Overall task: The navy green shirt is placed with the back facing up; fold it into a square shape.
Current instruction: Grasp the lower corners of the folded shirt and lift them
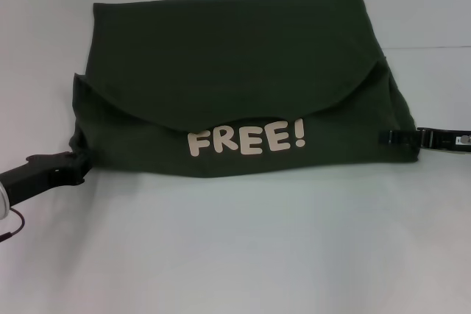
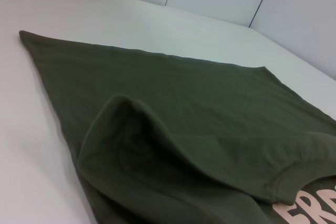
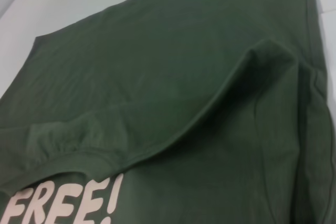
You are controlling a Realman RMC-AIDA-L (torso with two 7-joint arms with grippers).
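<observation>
Shirt (image 1: 235,86) corners at both jaws

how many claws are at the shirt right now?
2. The left claw sits at the navy green shirt's near left corner; the right claw at its right edge, level with the lettering. The cloth may hide part of the fingers.

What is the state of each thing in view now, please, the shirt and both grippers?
navy green shirt: partly folded, far part turned down, "FREE!" lettering showing.
left gripper: at the shirt's near left corner, touching the cloth.
right gripper: at the shirt's right edge, touching the cloth.
</observation>
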